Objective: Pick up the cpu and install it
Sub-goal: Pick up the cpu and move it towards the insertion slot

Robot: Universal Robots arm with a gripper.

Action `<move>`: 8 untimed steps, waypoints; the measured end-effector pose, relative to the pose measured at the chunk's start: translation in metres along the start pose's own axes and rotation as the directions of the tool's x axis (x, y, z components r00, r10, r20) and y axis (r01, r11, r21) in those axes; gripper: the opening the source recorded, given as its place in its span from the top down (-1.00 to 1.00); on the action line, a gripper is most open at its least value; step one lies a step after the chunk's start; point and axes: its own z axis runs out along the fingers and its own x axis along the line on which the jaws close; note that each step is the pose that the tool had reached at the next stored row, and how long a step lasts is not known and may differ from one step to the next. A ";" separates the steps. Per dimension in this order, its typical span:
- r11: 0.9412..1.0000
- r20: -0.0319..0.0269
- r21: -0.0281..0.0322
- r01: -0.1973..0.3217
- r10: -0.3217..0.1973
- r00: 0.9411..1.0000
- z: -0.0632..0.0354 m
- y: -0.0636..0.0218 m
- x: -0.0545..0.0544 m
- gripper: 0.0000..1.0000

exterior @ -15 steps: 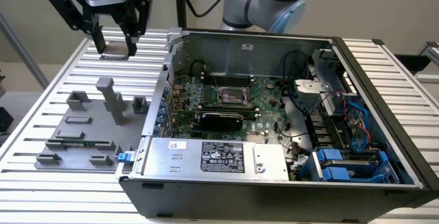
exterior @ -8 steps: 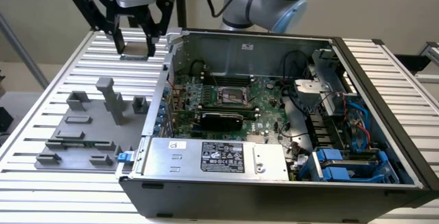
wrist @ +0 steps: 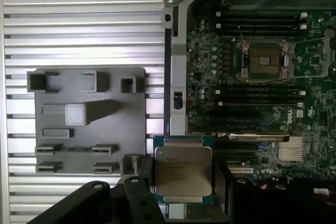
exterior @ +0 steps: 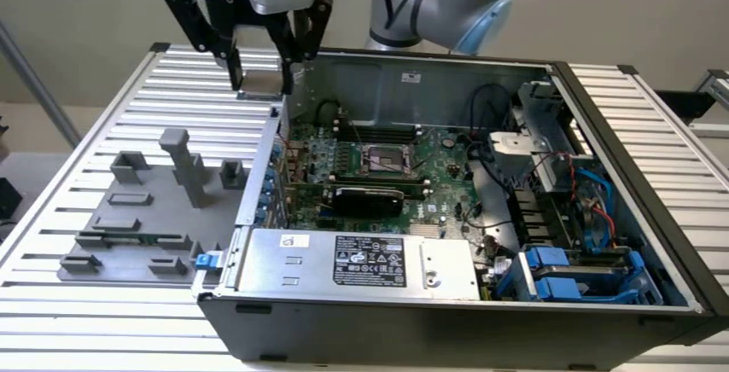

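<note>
Silvery cpu (wrist: 182, 170) is clamped flat between the fingers of the gripper (exterior: 262, 89), which hangs over the rear corner of the computer case (exterior: 456, 329), well apart from the open socket (wrist: 265, 61) on the board inside that case. Doing this well probably means keeping the chip level, squaring its edges to the socket, and lowering it straight down without sliding it across the contacts.
</note>
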 end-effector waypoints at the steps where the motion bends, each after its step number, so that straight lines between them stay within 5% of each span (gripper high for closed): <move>1: 1.000 0.000 0.000 0.000 0.000 1.000 -0.0001 0.0003 -0.005 -0.09; 8: 1.000 0.000 0.000 0.000 0.000 1.000 -0.0006 0.0040 -0.037 -0.09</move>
